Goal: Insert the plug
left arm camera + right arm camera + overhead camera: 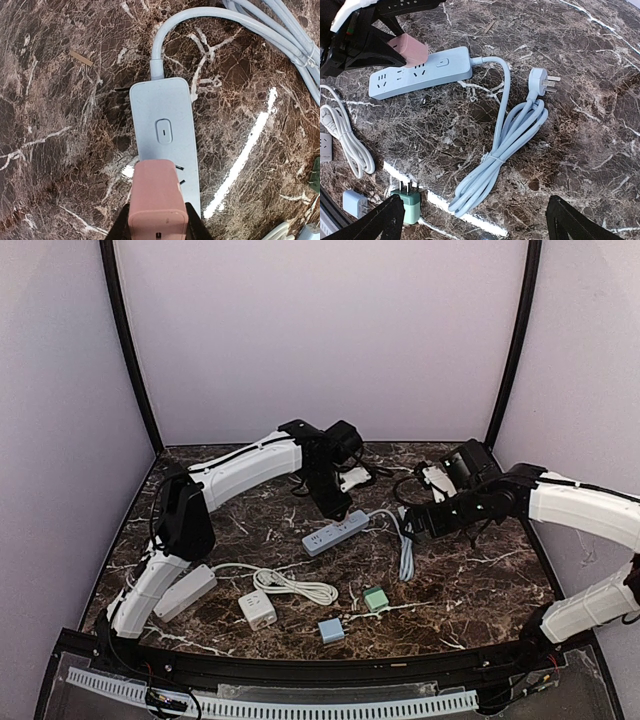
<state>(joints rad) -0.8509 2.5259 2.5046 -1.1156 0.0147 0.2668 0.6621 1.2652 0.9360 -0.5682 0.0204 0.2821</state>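
A pale blue power strip (335, 532) lies mid-table and also shows in the left wrist view (165, 135) and the right wrist view (420, 72). My left gripper (337, 508) is shut on a pink plug adapter (157, 195) and holds it over the strip's socket nearest the switch (164, 131). Two socket slots (181, 175) show just right of the pink body. Its prongs are hidden, so I cannot tell whether it is seated. In the right wrist view the pink plug (411, 50) leans on the strip's top. My right gripper (477, 220) is open and empty, above the coiled cord.
The strip's bundled blue cord (510, 145) with its plug (541, 81) lies right of the strip. A white cable (290, 585), white adapter (258, 609), green adapter (376, 599), blue adapter (331, 630) and a white power brick (185, 592) lie nearer the front.
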